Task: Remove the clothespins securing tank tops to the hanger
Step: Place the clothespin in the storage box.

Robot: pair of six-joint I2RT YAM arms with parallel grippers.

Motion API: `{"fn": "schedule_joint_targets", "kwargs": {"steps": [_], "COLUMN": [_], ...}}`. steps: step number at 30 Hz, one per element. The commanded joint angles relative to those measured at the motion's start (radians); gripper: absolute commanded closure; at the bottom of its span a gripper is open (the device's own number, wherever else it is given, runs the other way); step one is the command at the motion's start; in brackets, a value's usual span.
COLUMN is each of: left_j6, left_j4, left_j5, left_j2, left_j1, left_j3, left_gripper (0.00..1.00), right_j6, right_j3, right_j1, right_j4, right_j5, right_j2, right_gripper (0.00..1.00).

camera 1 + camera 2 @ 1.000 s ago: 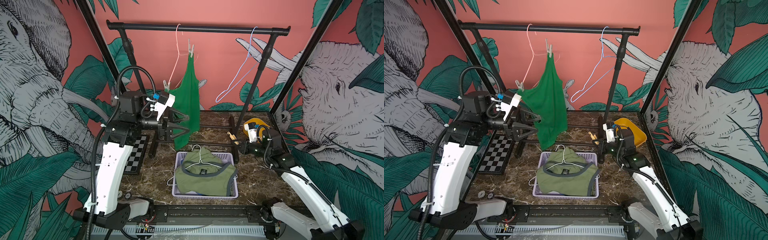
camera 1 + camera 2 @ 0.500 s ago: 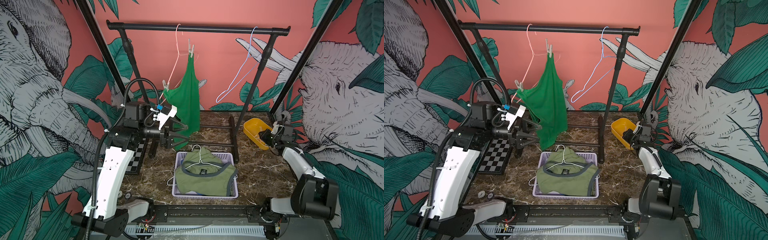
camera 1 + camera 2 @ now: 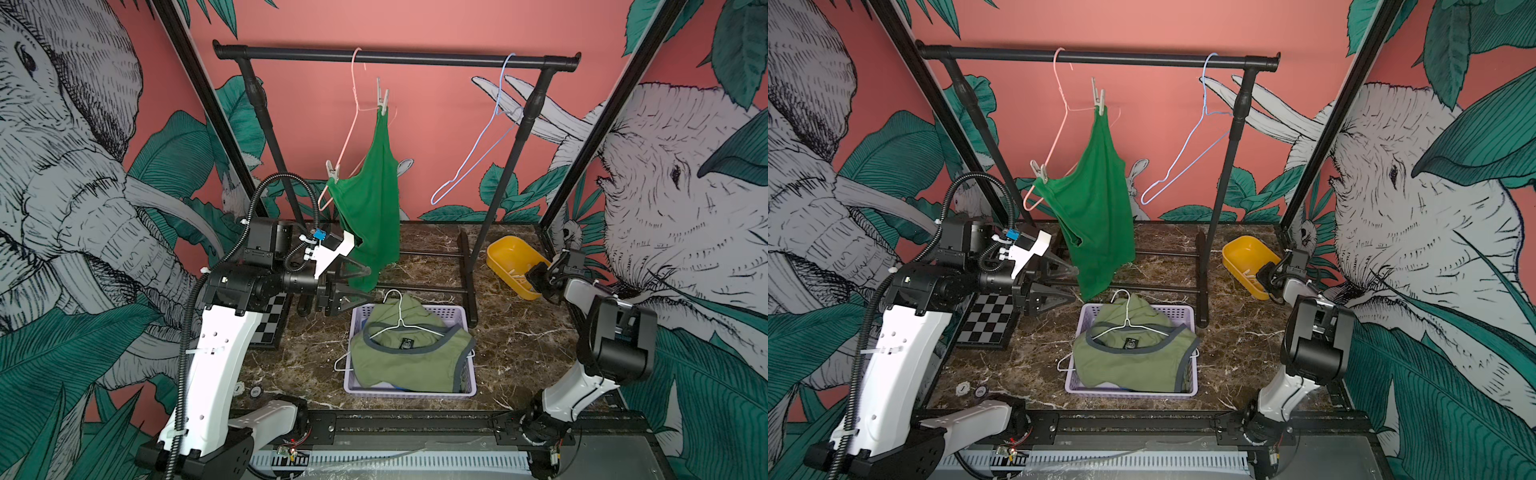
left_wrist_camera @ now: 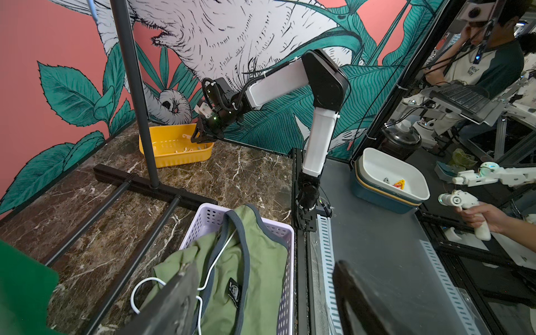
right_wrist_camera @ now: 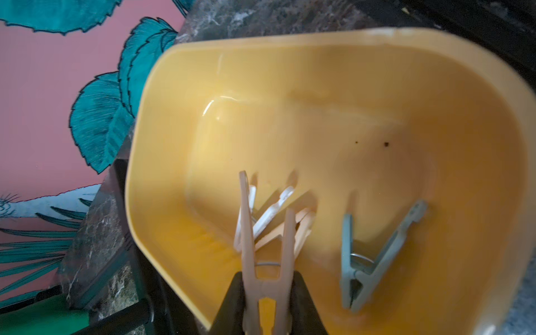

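In both top views a bright green tank top (image 3: 370, 208) (image 3: 1096, 216) hangs from a pink hanger (image 3: 353, 108). One clothespin (image 3: 382, 97) pins it high up and another (image 3: 332, 168) pins its upper left corner. My left gripper (image 3: 365, 282) (image 4: 264, 278) stands open and empty by the top's bottom hem, above the basket. My right gripper (image 5: 265, 278) (image 3: 534, 280) is shut on a tan clothespin (image 5: 265, 246) over the yellow bin (image 5: 319, 87). A mint clothespin (image 5: 374, 258) and white ones (image 5: 269, 214) lie in the bin.
An olive tank top (image 3: 409, 353) on a white hanger fills the lavender basket (image 3: 469, 374) at the front middle. An empty blue hanger (image 3: 478, 153) hangs on the black rack (image 3: 395, 56), whose foot (image 3: 467, 282) stands between basket and bin. A checkerboard (image 3: 988, 324) lies at the left.
My right arm has swung from beside the rack foot out to the yellow bin, carrying the tan clothespin. My left gripper has sunk a little below the green top.
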Motion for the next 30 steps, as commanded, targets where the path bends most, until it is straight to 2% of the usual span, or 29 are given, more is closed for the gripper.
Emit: {"fn": "schedule_joint_targets", "kwargs": {"steps": [1,10,20,23,26,30], "left_j6": [0.060,0.072,0.124,0.135,0.165,0.257], "left_j4": [-0.050,-0.048,-0.092,-0.102,-0.133,-0.232], "left_j5": [-0.002,-0.042,-0.112,-0.126,-0.146,-0.196], "left_j2": [-0.024,-0.036,-0.046,-0.040,-0.035,-0.025], "left_j1": [0.003,-0.010,-0.039,-0.040,-0.041,-0.048], "left_j3": [-0.011,-0.036,-0.031,-0.021,-0.008,0.030], "left_gripper": [0.25,0.24,0.24,0.24,0.24,0.24], "right_j6": [-0.012,-0.012,-0.010,0.008,0.019,-0.037], "right_j3": [0.047,0.061,0.077,0.034,-0.052,-0.140], "right_j1": [0.000,-0.001,-0.001,0.000,0.016,0.122], "right_j4": [-0.010,-0.011,-0.032,-0.004,0.024,0.005], "right_j5": [0.004,0.001,-0.005,-0.031,-0.056,-0.151], "right_j2": [0.020,0.059,0.039,-0.030,-0.165,-0.375], "right_gripper": [0.96,0.72,0.64,0.64,0.67,0.73]}}
